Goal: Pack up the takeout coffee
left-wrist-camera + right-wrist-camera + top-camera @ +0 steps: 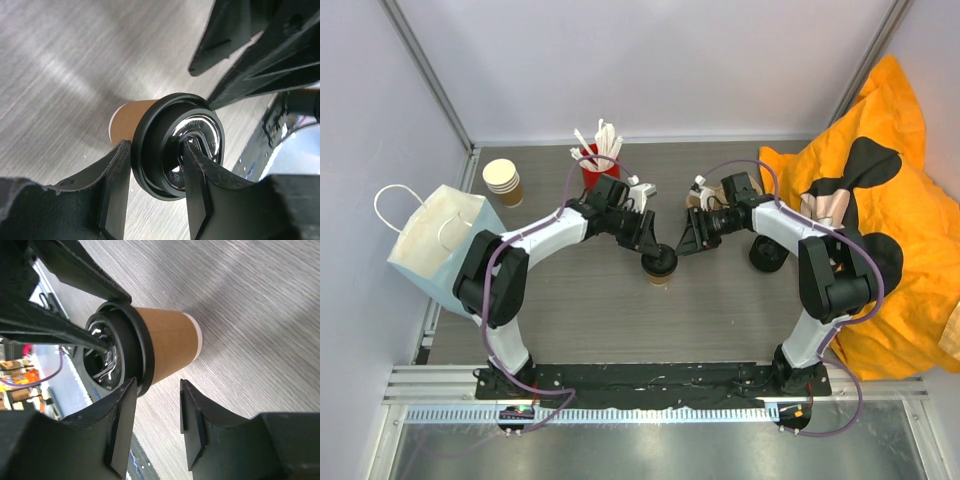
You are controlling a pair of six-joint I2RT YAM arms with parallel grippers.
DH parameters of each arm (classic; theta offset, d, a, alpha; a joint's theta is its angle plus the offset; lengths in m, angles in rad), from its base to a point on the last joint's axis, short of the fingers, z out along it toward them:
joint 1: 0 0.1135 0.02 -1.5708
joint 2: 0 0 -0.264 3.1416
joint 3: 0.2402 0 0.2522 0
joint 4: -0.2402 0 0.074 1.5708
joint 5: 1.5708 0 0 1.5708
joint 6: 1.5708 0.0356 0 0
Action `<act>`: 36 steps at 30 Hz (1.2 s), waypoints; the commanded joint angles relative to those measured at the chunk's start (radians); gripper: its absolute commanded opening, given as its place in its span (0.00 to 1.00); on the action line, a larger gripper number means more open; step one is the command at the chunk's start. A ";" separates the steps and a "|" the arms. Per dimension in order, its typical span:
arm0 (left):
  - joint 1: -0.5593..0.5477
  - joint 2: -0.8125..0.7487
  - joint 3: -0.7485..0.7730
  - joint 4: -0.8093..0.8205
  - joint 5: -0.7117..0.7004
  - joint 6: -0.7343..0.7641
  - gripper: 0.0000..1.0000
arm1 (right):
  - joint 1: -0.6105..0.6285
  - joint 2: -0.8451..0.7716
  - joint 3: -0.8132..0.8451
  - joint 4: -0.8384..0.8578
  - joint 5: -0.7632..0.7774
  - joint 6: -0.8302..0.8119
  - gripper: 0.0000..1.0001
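Note:
The takeout coffee [660, 270], a tan paper cup [131, 120] [172, 337] under a black lid [167, 145] [127, 347], stands upright mid-table. My left gripper [654, 250] [155, 147] comes down on it from the back left. It is shut on the lid's edge, one finger [200, 185] in the glossy top recess and the other finger [116, 190] outside the rim. My right gripper [686, 243] [157, 385] is open just right of the cup. One of its fingers [122, 415] sits next to the lid rim, and bare table shows between the jaws.
A red cup of white sticks [595, 165] stands behind the left arm. A stack of paper cups [503, 182] and a white paper bag [445, 245] are at the left. An orange and black cloth [890, 200] fills the right side. Something round and dark [767, 255] lies under the right arm.

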 commanded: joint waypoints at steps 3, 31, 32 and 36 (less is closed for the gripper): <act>-0.001 0.058 -0.094 -0.018 -0.385 -0.005 0.40 | -0.045 -0.083 -0.025 0.000 -0.151 -0.003 0.47; 0.034 0.026 -0.163 0.072 -0.423 -0.152 0.39 | -0.043 0.007 -0.212 0.507 -0.203 0.353 0.38; 0.034 0.026 -0.163 0.074 -0.423 -0.152 0.38 | -0.045 0.010 -0.209 0.510 -0.206 0.358 0.39; 0.034 0.026 -0.163 0.075 -0.420 -0.152 0.38 | -0.043 0.013 -0.209 0.540 -0.229 0.381 0.38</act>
